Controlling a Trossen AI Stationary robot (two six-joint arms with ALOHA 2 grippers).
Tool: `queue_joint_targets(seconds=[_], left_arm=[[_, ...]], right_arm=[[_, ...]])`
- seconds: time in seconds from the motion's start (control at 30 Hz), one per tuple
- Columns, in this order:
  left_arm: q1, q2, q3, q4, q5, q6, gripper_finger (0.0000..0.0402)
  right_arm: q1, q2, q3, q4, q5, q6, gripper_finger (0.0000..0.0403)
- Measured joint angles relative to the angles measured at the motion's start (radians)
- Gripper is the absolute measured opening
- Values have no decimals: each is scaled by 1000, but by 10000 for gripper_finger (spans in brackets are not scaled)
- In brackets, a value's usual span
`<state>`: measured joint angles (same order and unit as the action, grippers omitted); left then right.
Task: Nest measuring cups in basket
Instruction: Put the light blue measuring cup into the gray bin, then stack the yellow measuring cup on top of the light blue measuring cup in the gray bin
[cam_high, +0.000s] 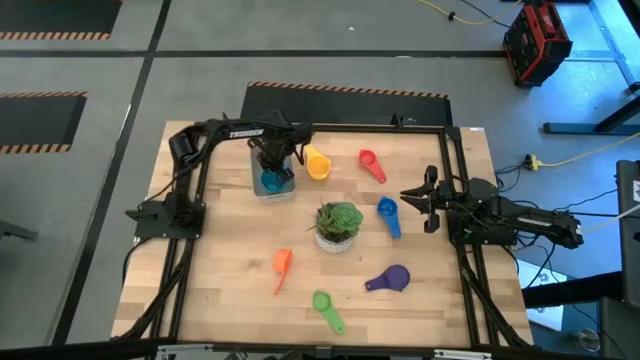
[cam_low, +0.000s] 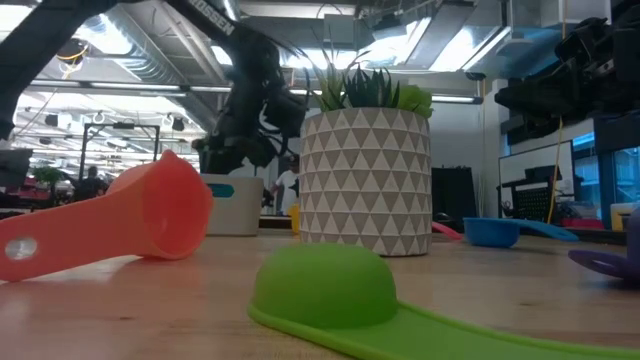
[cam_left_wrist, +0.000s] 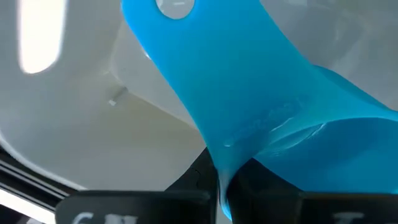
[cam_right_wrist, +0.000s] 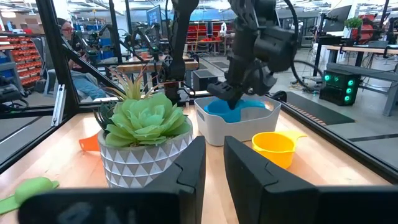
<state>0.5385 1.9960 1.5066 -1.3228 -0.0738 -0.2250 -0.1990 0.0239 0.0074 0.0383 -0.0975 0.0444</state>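
Over the basket (cam_high: 258, 185) at the table's far left, the left gripper (cam_high: 273, 162) is clamped on the light blue cup (cam_high: 272, 181), lowering it inside to start the nest, while the right gripper (cam_high: 415, 198), fingers apart, is waiting beside the blue cup (cam_high: 388, 213).

Left gripper (cam_high: 272, 166) reaching down at table's far side, right gripper (cam_high: 418, 198) hovering, jaws apart

White lettering is carried on the left arm (cam_high: 245, 131) in the high view; it appears to read "TROSSEN", though the letters are small. In the low view, part of the same lettering is seen on the arm's upper link (cam_low: 215, 18), read only partly as "OSSEN".
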Motion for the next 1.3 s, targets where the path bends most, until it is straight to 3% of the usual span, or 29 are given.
queue_joint_targets(seconds=[0.57,1.03,1.3], left_arm=[[0,15,0,11,-6,0,37],[-5,15,0,26,-7,-4,115],[-5,15,0,26,-7,-8,126]], right_arm=[[0,0,0,0,0,0,64],[0,0,0,0,0,0,64],[0,0,0,0,0,0,64]])
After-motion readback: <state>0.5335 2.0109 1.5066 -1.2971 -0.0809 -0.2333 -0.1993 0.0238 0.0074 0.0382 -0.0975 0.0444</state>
